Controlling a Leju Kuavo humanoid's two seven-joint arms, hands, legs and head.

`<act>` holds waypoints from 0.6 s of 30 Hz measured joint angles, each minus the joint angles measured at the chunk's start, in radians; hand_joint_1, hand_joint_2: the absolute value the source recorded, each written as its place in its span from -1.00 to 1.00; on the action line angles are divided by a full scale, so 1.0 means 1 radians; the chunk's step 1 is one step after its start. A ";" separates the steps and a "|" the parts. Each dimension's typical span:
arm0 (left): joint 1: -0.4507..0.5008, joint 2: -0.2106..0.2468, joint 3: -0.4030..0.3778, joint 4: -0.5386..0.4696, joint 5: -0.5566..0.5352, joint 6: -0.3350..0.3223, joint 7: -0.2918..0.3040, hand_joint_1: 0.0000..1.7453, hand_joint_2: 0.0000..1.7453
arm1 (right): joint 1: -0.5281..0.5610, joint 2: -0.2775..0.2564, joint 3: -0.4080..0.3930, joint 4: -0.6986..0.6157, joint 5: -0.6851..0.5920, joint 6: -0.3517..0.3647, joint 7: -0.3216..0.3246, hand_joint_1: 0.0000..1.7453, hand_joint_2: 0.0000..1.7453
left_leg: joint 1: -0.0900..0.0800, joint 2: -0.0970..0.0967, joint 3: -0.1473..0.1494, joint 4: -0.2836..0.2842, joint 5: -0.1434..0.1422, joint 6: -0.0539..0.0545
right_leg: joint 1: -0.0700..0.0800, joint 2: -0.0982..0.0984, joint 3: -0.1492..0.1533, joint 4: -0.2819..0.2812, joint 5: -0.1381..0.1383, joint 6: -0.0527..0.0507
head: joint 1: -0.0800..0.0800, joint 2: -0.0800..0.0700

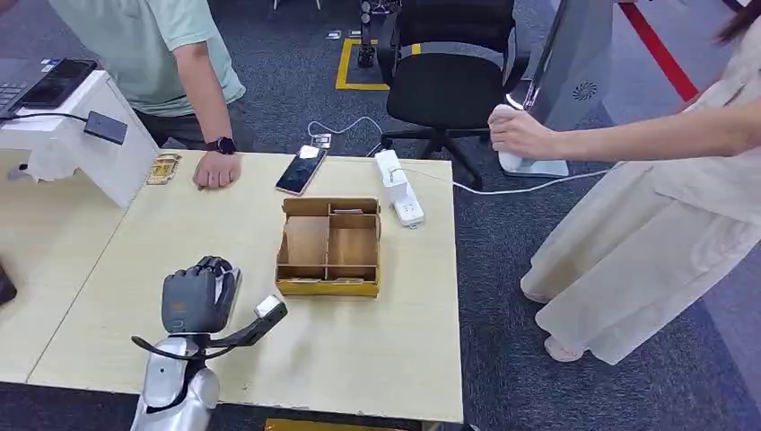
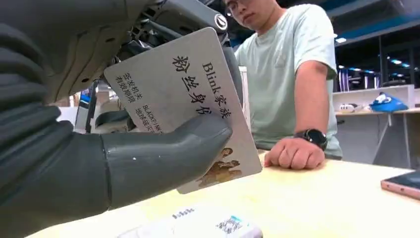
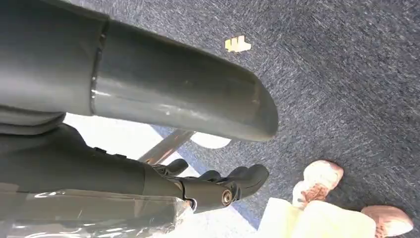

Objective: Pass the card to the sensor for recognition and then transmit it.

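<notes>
Left hand (image 1: pixel 197 298) is up over the near-left part of the tabletop (image 1: pixel 377 359), back of the hand toward the head camera. It holds the card (image 2: pixel 193 94): thumb (image 2: pixel 163 153) pressed on the printed face, darker fingers (image 2: pixel 198 15) behind it, so the card is pinched upright and a little tilted, off the tabletop. Card is pale grey with dark Chinese print, "Blink", and a small picture near its lower corner. In the head view the card itself is mostly hidden behind the hand.

Right hand (image 3: pixel 218 186) hangs beside the tabletop over blue carpet (image 3: pixel 337 89), nothing in it, fingers loosely curled but apart from the thumb.

White sensor stand (image 1: pixel 85 144) sits at the far-left of the tabletop with a dark reader (image 1: pixel 106 127) on it, well apart from the left hand. A small white device (image 2: pixel 198 225) with a sticker lies just below the card in the left wrist view; probably a scanner, too blurred to tell.

Cardboard divided box (image 1: pixel 328 247) sits mid-tabletop, right of the left hand. Phone (image 1: pixel 301 169) and white power strip (image 1: pixel 398 187) lie near the far edge. Person in a pale green shirt (image 1: pixel 153 45) rests a fist (image 1: pixel 216 169) on the far edge, watch on the wrist. Second person in cream clothes (image 1: pixel 646 224) stands at the right, hand (image 1: pixel 520 133) on a white device beside a black office chair (image 1: pixel 449 81).
</notes>
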 joint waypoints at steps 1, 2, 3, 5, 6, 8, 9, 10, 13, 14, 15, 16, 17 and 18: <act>0.000 0.000 0.000 0.003 -0.008 0.003 0.008 1.00 1.00 | 0.001 0.000 0.000 0.000 0.000 0.000 0.001 -1.00 -1.00 | 0.000 0.000 0.000 0.000 0.000 0.000 | 0.000 0.000 0.000 0.000 0.000 0.000 | 0.000 0.000; 0.001 0.000 0.000 0.004 -0.016 0.005 0.018 1.00 1.00 | 0.001 0.000 0.000 0.000 0.000 0.000 0.003 -1.00 -1.00 | 0.000 0.000 0.000 0.000 0.000 0.000 | 0.000 0.000 0.000 0.000 0.000 0.000 | 0.000 0.000; 0.001 -0.001 0.000 0.004 -0.021 0.006 0.026 1.00 1.00 | 0.002 0.000 0.000 0.000 0.000 0.000 0.004 -1.00 -1.00 | 0.000 0.000 0.000 0.000 0.000 0.000 | 0.000 0.000 0.000 0.000 0.000 0.000 | 0.000 0.000; 0.000 0.000 0.000 0.004 -0.035 0.007 0.035 1.00 1.00 | 0.004 0.000 0.000 0.000 0.000 0.000 0.008 -1.00 -1.00 | 0.000 0.000 0.000 0.000 0.000 0.000 | 0.000 0.000 0.000 0.000 0.000 0.000 | 0.000 0.000; 0.000 0.000 0.000 0.004 -0.043 0.007 0.040 1.00 1.00 | 0.004 0.000 0.000 0.000 0.000 0.001 0.009 -1.00 -1.00 | 0.000 0.000 0.000 0.000 0.000 0.000 | 0.000 0.000 0.000 0.000 0.000 0.000 | 0.000 0.000; 0.000 0.000 0.000 0.004 -0.052 0.006 0.047 1.00 1.00 | 0.004 0.000 0.000 0.000 0.000 0.001 0.010 -1.00 -1.00 | 0.000 0.000 0.000 0.000 0.000 0.000 | 0.000 0.000 0.000 0.000 0.000 0.000 | 0.000 0.000; 0.000 0.001 0.000 0.004 -0.058 0.006 0.050 1.00 1.00 | 0.004 0.000 0.000 0.000 0.000 0.001 0.010 -1.00 -1.00 | 0.000 0.000 0.000 0.000 0.000 0.000 | 0.000 0.000 0.000 0.000 0.000 0.000 | 0.000 0.000; 0.000 0.003 0.000 0.004 -0.068 0.006 0.050 1.00 1.00 | 0.004 0.000 0.000 0.000 0.000 0.001 0.010 -1.00 -1.00 | 0.000 0.000 0.000 0.000 0.000 0.000 | 0.000 0.000 0.000 0.000 0.000 0.000 | 0.000 0.000; 0.000 0.010 0.000 0.005 -0.085 0.013 0.056 1.00 1.00 | 0.004 0.000 -0.002 0.000 0.000 0.001 0.010 -1.00 -1.00 | 0.000 0.000 0.000 0.000 0.000 0.000 | 0.000 0.000 0.000 0.000 0.000 0.000 | 0.000 0.000; 0.000 0.014 0.000 0.007 -0.087 0.017 0.062 1.00 1.00 | 0.004 0.000 -0.002 0.000 0.000 0.000 0.010 -1.00 -1.00 | 0.000 0.000 0.000 0.000 0.000 0.000 | 0.000 0.000 0.000 0.000 0.000 0.000 | 0.000 0.000; 0.000 0.015 0.000 0.010 -0.088 0.024 0.071 1.00 1.00 | 0.005 0.000 -0.003 0.000 0.000 0.000 0.010 -1.00 -1.00 | 0.000 0.000 0.000 0.000 0.000 0.000 | 0.000 0.000 0.000 0.000 0.000 0.000 | 0.000 0.000; 0.000 0.018 0.000 0.012 -0.089 0.027 0.071 1.00 1.00 | 0.005 0.000 -0.005 0.000 0.000 0.000 0.010 -1.00 -1.00 | 0.000 0.000 0.000 0.000 0.000 0.000 | 0.000 0.000 0.000 0.000 0.000 0.000 | 0.000 0.000; 0.001 0.022 0.000 0.013 -0.089 0.029 0.071 1.00 1.00 | 0.005 0.000 -0.006 0.000 0.000 0.000 0.010 -1.00 -1.00 | 0.000 0.000 0.000 0.000 0.000 0.000 | 0.000 0.000 0.000 0.000 0.000 0.000 | 0.000 0.000; 0.001 0.024 0.000 0.014 -0.089 0.030 0.074 1.00 1.00 | 0.005 0.000 -0.006 0.000 0.000 0.000 0.010 -1.00 -1.00 | 0.000 0.000 0.000 0.000 0.000 0.000 | 0.000 0.000 0.000 0.000 0.000 0.000 | 0.000 0.000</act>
